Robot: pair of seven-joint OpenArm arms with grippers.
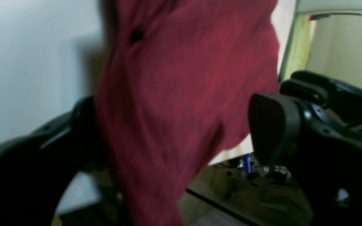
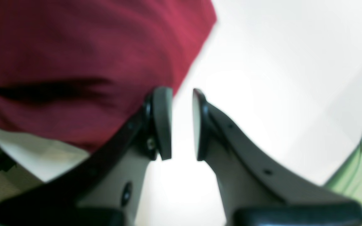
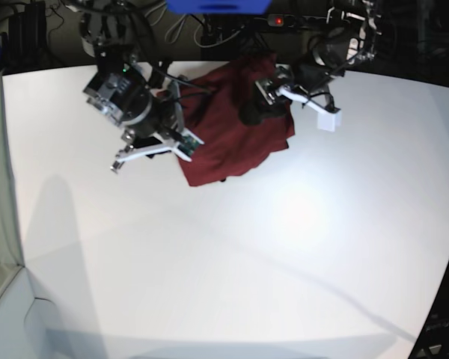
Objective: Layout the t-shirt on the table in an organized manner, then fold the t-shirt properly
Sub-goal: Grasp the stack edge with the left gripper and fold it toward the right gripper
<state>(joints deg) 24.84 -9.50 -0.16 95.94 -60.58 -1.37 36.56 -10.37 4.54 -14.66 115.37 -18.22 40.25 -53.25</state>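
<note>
Draping limply, the t-shirt is behaving soft and thin; hem corners suit gripping. Left jaws are standing wide around cloth, right jaws narrow and empty.

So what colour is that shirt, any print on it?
Dark red t-shirt, plain with no visible print; the base view shows it best.

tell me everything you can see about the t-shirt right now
The t-shirt is dark red, plain, thin soft fabric, bunched into a wrinkled heap rather than spread flat. It lies near the far edge of the white table, between the two arms. In the left wrist view the cloth hangs between the wide-open jaws of the left gripper. The right gripper, jaws slightly apart with nothing between them, sits right beside the shirt's edge.
</note>
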